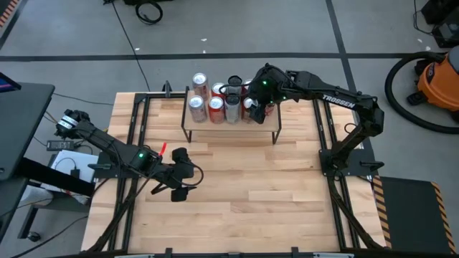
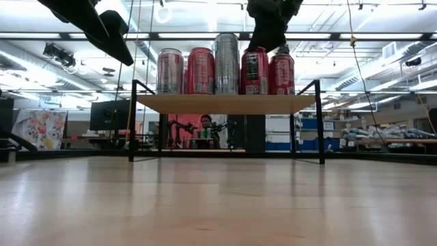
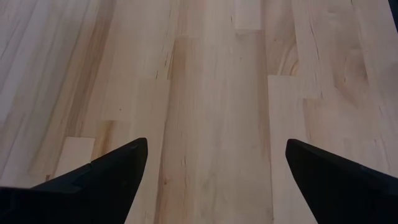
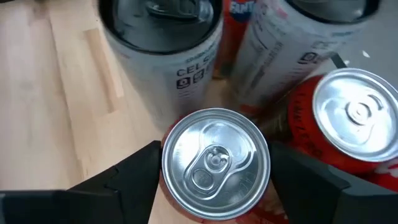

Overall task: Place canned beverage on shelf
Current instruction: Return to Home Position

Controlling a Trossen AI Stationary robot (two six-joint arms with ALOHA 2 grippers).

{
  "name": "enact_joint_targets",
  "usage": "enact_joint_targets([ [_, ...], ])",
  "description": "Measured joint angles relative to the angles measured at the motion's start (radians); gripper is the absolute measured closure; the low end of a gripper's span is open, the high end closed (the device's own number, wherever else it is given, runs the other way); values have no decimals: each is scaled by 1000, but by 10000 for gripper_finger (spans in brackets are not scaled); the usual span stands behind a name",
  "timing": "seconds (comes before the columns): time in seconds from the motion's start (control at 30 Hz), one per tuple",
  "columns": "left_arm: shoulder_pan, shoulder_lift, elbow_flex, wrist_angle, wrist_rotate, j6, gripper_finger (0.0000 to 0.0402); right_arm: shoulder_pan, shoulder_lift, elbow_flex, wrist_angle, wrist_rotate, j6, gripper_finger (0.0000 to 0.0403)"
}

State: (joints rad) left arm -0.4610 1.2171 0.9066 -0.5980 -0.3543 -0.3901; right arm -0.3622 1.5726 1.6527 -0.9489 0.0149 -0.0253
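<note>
High view — the shelf [image 1: 231, 129] stands at the far middle of the table [image 1: 237, 208], with cans [image 1: 215, 107] packed in two rows on its plank. Your right gripper [image 1: 258, 102] is over the shelf's right end, down among them. Your left gripper [image 1: 186, 174] waits over bare table near the front left, well apart from the shelf.

Low view — five cans show upright on the plank. The right gripper hangs from above onto the right-hand red ones.

Left wrist view — fingers [image 3: 112, 180] spread wide, only tabletop between them.

Right wrist view — a red can [image 4: 214, 163] stands upright on the shelf, straddled by the right gripper. It is just beside another red can [image 4: 354, 118] and near two white cans [image 4: 168, 56]. Still pinched, not yet let go.

Judgement: placing looks nearly done, and the step in hand is the release. Confirm the release, then lift straight up clear of the can tops before swinging away. The neighbours stand close, so a sideways pull could topple them.
</note>
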Motion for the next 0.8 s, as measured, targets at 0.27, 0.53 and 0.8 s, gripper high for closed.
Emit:
enact_joint_targets([
  [0.27, 0, 0, 0, 0, 0, 0, 8, -14, 0, 0, 0, -20, -61, 120],
  [0.53, 0, 0, 0, 0, 0, -6, 8, -29, 0, 0, -1, -33, -86, 111],
  [0.8, 0, 0, 0, 3, 7, -7, 8, -20, 1, -2, 8, 5, -112, 79],
])
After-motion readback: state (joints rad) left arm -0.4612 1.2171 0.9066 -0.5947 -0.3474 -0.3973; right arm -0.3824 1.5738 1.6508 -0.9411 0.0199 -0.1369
